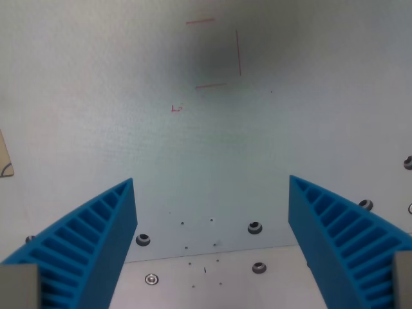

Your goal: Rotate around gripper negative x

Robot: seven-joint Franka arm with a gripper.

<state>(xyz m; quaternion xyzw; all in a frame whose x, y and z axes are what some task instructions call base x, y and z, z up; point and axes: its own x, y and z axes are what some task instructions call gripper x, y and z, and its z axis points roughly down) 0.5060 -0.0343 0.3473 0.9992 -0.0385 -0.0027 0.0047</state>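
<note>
Wrist view: my gripper (212,241) has its blue fingers (96,248) spread wide, nothing between them. No object to grasp; the task is a pure wrist rotation. The table (129,129), with red marks (215,55), lies straight ahead

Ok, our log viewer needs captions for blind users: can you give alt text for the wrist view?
An open claw with two blue ribbed plastic fingers holds nothing above a pale grey flat work surface. Thin red line markings sit near the top, and small round metal bolts dot the surface between the fingers.
</note>
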